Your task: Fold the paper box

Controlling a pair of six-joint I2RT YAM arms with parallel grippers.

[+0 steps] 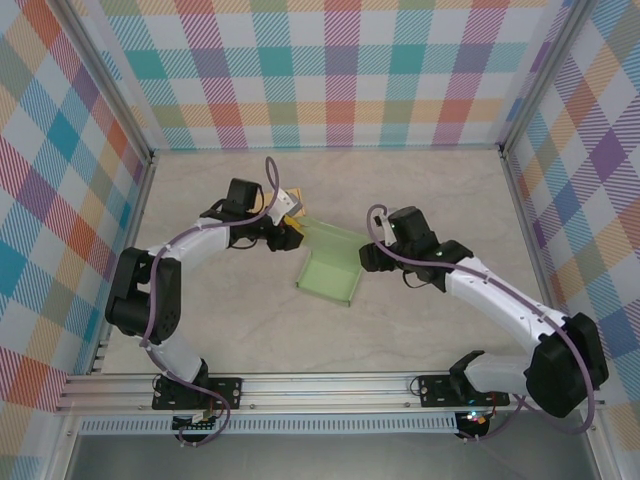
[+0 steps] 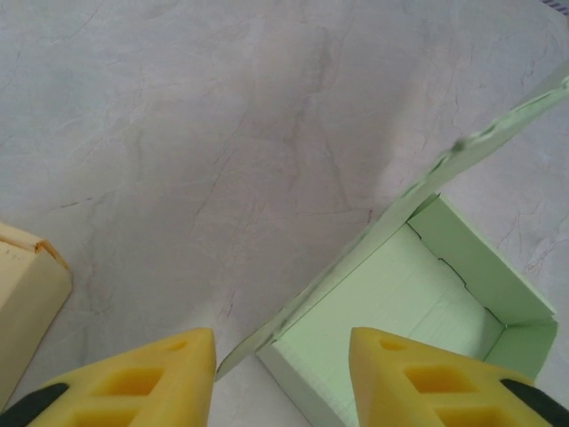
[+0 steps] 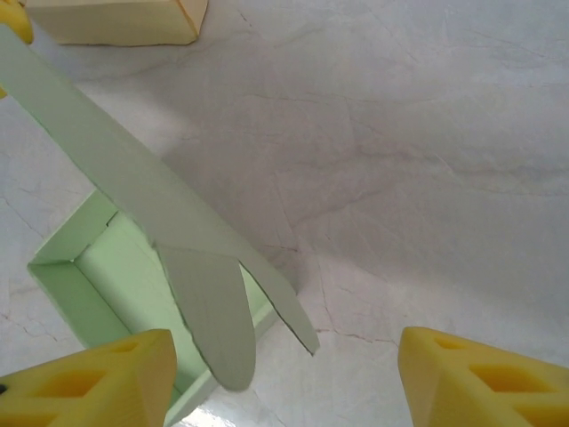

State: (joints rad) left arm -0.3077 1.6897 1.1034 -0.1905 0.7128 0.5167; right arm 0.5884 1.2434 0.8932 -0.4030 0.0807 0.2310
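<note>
Nearest the camera, the metal rail runs along the front edge of the worktop, with both arm bases bolted onto it. From there the two arms reach inward and meet around the middle of the worktop.

That is where the green paper box sits, flat on the marbled surface and a touch right of centre. Its tray is open, with nothing inside. The long lid stands up at a slant from the tray's far side, and its rounded tuck tongue hangs out over the tray.

The right gripper is at the box's right-hand corner. In its wrist view the yellow fingers are spread wide, with nothing gripped; the tongue and the slanting lid lie between them and the tray.

The left gripper is at the lid's left end. Its jaws are moderately apart, and the box corner and lid edge show in the gap. Whether a finger touches the paper I cannot tell.

Just beyond that gripper, toward the far edge, a cream box sits right beside the left fingers. Behind it is bare worktop, then the checked walls.
</note>
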